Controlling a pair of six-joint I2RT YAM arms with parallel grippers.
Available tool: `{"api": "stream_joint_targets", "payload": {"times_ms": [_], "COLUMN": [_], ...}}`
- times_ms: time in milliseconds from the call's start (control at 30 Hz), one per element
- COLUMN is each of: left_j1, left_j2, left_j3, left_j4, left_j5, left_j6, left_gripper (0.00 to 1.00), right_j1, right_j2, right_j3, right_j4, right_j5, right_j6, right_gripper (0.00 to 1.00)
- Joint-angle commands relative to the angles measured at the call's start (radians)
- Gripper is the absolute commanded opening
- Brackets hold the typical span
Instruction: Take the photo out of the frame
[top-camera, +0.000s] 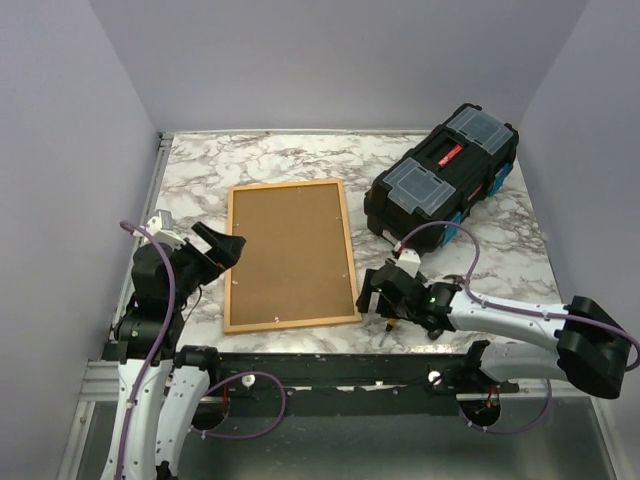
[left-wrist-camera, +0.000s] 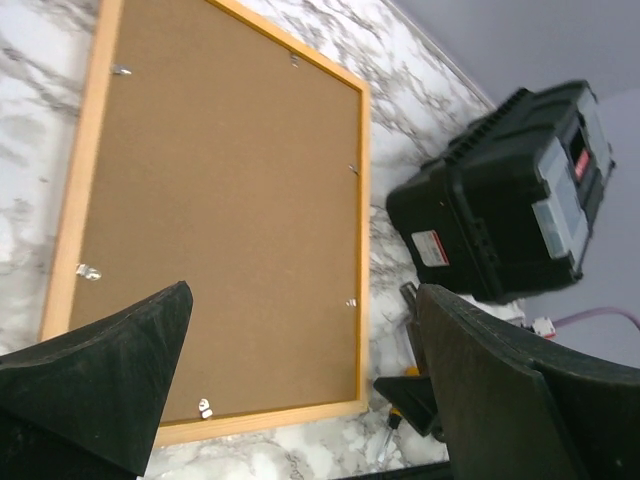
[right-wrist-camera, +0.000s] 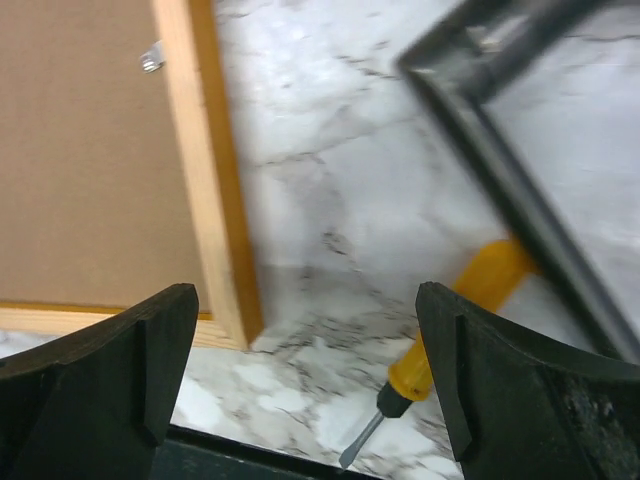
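Left fingers (left-wrist-camera: 100, 380) and right fingers (right-wrist-camera: 100, 370): spread wide, empty. Frame (top-camera: 290, 322): face-down on table (top-camera: 200, 170), photo (top-camera: 290, 250) backing upward. Likely light, stiff; lift board by an edge once tabs (left-wrist-camera: 88, 271) turn.

Frame (top-camera: 288, 185) lies flat mid-table. Marble table (top-camera: 200, 165) is bare beyond and left of it, passable. Right of it, black toolbox (top-camera: 440, 185) blocks the far side; screwdriver (right-wrist-camera: 430, 370) lies by its near-right corner.
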Motion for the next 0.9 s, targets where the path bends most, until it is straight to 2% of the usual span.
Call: {"api": "stream_joint_targets", "payload": {"times_ms": [0,167,300,333,400,667,800,867], "left_j1": [0.0,-0.026,-0.104,-0.194,-0.271,-0.504,-0.571,-0.596], "left_j2": [-0.019,-0.003,-0.001,0.018,0.038,0.146,0.188,0.206], "left_j3": [-0.074,-0.13,-0.158,-0.168,-0.172,-0.18,-0.162,-0.159], "left_j4": [0.149,0.238,0.282,0.313,0.339,0.449,0.459,0.477], "left_j5": [0.215,0.33,0.322,0.29,0.259,0.172,0.139,0.152], "left_j6": [0.013,-0.012,-0.027,-0.039,-0.051,-0.09,-0.091,-0.091], "left_gripper": [0.99,0.99,0.98,0.98,0.98,0.98,0.98,0.98], "right_j1": [0.002,0.001,0.001,0.002,0.002,0.001,0.001,0.002], "right_j2": [-0.085,-0.145,-0.161,-0.147,-0.137,-0.041,0.044,0.058], "right_j3": [0.064,0.09,0.073,0.056,0.047,-0.012,0.008,0.02], "right_j4": [-0.349,-0.527,-0.533,-0.531,-0.53,-0.388,-0.358,-0.355], "right_j5": [0.177,0.226,0.204,0.18,0.174,0.164,0.161,0.16], "right_j6": [0.062,0.212,0.213,0.217,0.216,0.183,0.163,0.142], "right_gripper": [0.98,0.95,0.83,0.71,0.61,0.53,0.35,0.21]}}
